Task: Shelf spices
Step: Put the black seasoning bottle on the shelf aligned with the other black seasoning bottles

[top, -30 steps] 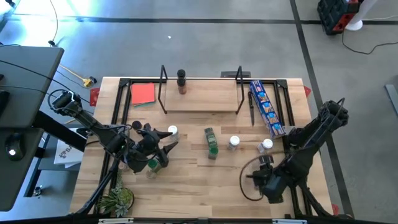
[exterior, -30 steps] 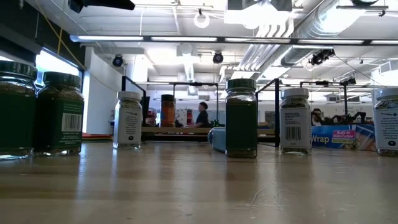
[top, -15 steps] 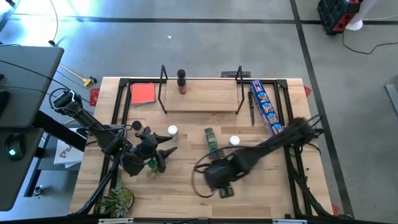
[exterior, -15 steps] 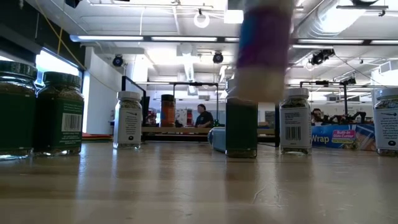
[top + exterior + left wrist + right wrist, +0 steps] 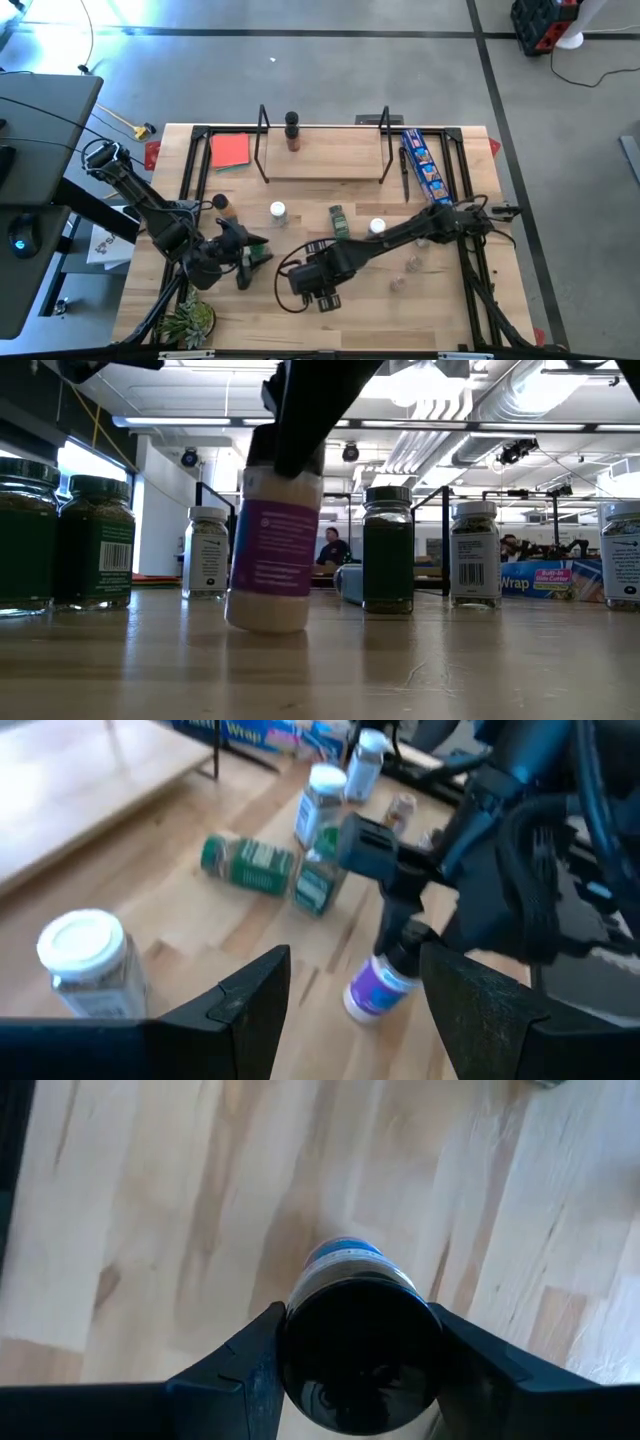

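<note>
On the tabletop (image 5: 300,320), the right pincer (image 5: 290,455) is clenching a purple-labelled spice jar (image 5: 272,565) beneath it; the left pincer (image 5: 350,1010) is gaping. One jar (image 5: 292,131) is occupying the shelf (image 5: 325,160); most are waiting.

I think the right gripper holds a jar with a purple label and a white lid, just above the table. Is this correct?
Not quite: the lid is black, not white, as the right wrist view shows. The right gripper does hold the jar with the purple label by its lid, low at the table.
</note>
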Robot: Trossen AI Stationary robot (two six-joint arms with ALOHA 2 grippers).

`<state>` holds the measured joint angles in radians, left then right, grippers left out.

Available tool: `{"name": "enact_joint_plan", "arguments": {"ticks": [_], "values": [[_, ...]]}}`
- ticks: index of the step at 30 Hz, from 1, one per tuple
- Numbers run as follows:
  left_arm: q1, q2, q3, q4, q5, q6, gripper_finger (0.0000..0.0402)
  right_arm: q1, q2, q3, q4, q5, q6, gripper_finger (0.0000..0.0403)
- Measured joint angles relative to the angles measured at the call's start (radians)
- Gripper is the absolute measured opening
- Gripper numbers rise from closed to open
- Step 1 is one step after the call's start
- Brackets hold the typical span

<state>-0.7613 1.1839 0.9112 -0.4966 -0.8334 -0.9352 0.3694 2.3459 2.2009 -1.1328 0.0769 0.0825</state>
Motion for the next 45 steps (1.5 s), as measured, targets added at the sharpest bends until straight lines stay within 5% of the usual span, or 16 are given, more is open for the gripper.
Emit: {"name": "enact_joint_plan", "arguments": {"ticks": [7,17,25,30,35,40,45], "values": [[0.0,0.0,0.0,-0.02,0.057,0.004,0.0218,-0.017,0.004,-0.001,0.005,0.037,-0.013,0.0259],[-0.001,0.019,0.0,-0.003,0.031,0.056,0.0218,0.04,-0.023,0.148,-0.224,0.317,-0.039,0.0284],[0.003,0.172,0.0,0.241,-0.006,0.259,0.0218,0.219,-0.328,-0.235,-0.313,0.488,0.244,0.0286],[0.041,0.319,0.0,0.468,0.046,0.462,0.0218,0.365,-0.556,-0.569,-0.119,0.559,0.58,0.0286],[0.134,0.383,0.0,0.594,0.186,0.565,0.0235,0.486,-0.686,-0.821,0.132,0.75,0.822,0.0287],[0.213,0.379,0.0,0.604,0.388,0.638,0.0273,0.543,-0.717,-0.943,0.284,0.872,0.913,0.0287],[0.233,0.38,0.0,0.585,0.302,0.693,0.0278,0.545,-0.715,-0.974,0.329,0.885,0.939,0.0287]]}}
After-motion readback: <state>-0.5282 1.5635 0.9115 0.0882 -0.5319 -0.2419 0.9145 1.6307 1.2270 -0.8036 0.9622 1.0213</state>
